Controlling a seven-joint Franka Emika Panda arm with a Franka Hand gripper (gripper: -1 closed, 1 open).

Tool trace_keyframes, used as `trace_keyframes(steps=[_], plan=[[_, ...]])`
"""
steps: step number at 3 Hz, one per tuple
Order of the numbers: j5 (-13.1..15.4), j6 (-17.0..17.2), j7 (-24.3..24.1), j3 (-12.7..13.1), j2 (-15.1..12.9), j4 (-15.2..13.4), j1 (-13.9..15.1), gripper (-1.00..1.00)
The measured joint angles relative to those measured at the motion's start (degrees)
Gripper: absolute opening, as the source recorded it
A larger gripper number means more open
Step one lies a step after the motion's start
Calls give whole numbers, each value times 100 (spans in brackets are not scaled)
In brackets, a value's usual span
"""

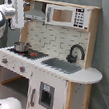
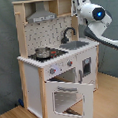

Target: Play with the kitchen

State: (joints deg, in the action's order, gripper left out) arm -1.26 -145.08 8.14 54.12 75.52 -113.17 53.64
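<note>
**Arm raised beside the kitchen, oven door open, nothing in hand**

Nearest to the second exterior view, I find the oven door (image 2: pixel 70 96) hanging open and tilted outward from the lower front of the kitchen (image 2: pixel 55 60), which stands on a wood floor (image 2: pixel 110 99). In my judgement this is the one sign of play done so far; the cupboard door (image 1: pixel 46 95) under the sink looks closed.

Above that, the stovetop (image 1: pixel 28 52) carries a small pot (image 2: pixel 43 52), upright on its burner. The knobs (image 2: pixel 52 71) sit just below. The sink (image 1: pixel 61 65) and black faucet (image 1: pixel 75 53) lie beside it, apparently untouched. I judge most of the task remains open.

Farther up, the arm (image 2: pixel 95 17) is held high in front of the kitchen, near the upper shelf. The gripper is open and holds nothing.

View differences: the second exterior view alone shows the open oven door and the grey range hood (image 2: pixel 42 16) plainly. The first exterior view alone shows the microwave (image 1: pixel 67 15) face-on, and the arm's white body (image 1: pixel 14 13) at the first exterior view's left.
</note>
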Motion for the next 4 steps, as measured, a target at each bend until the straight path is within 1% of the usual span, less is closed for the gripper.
trace_keyframes(steps=[1, 2, 4], plan=[[0, 293, -404, 89, 28, 309, 322, 100], [0, 379, -754, 215, 29, 580, 703, 100], [-4, 466, -1384, 444, 29, 1213, 1548, 100]])
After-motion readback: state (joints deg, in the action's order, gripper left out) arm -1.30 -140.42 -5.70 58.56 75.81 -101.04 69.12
